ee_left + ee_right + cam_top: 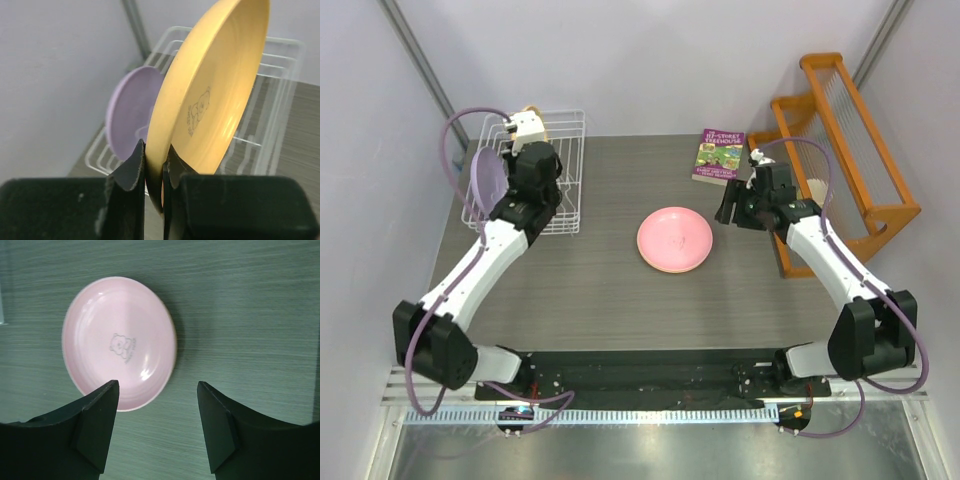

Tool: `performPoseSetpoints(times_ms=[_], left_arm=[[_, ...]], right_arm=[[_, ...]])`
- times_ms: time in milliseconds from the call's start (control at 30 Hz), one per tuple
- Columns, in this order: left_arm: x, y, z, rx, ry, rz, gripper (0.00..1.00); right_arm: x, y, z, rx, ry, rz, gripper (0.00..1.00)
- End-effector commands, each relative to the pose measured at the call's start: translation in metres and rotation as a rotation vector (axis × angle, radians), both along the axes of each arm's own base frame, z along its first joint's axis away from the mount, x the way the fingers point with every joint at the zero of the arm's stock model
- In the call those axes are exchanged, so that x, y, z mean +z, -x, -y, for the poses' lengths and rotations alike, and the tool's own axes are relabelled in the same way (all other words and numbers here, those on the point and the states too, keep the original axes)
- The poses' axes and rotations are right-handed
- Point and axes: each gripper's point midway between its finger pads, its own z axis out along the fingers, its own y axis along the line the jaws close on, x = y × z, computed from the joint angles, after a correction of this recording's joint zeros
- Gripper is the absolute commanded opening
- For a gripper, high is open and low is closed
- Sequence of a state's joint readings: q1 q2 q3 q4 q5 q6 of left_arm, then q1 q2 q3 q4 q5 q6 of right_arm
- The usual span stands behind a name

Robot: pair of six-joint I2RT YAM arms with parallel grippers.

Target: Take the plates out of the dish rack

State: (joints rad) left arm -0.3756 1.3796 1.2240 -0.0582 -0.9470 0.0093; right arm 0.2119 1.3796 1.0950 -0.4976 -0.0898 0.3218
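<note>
The white wire dish rack (560, 175) stands at the far left of the table. A lilac plate (487, 178) stands upright in it, also in the left wrist view (127, 112). My left gripper (528, 138) is over the rack, shut (156, 150) on the rim of an upright orange-yellow plate (215, 95). A pink plate (674, 240) lies flat at the table's middle, and a thin orange edge shows under its rim. My right gripper (728, 208) is open and empty just right of it (157, 385), above the table.
A purple book (719, 156) lies at the back of the table. An orange wooden shelf rack (850, 150) stands along the right side, close to my right arm. Walls close in the left side and the back.
</note>
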Motion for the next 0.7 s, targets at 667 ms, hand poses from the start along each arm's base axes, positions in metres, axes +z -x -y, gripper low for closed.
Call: performPoseSetpoints(times_ms=[667], left_arm=[[-0.060, 0.041, 0.194, -0.721, 0.843, -0.131, 0.00]], right_arm=[[0.076, -0.003, -0.122, 0.248, -0.460, 0.301, 0.70]])
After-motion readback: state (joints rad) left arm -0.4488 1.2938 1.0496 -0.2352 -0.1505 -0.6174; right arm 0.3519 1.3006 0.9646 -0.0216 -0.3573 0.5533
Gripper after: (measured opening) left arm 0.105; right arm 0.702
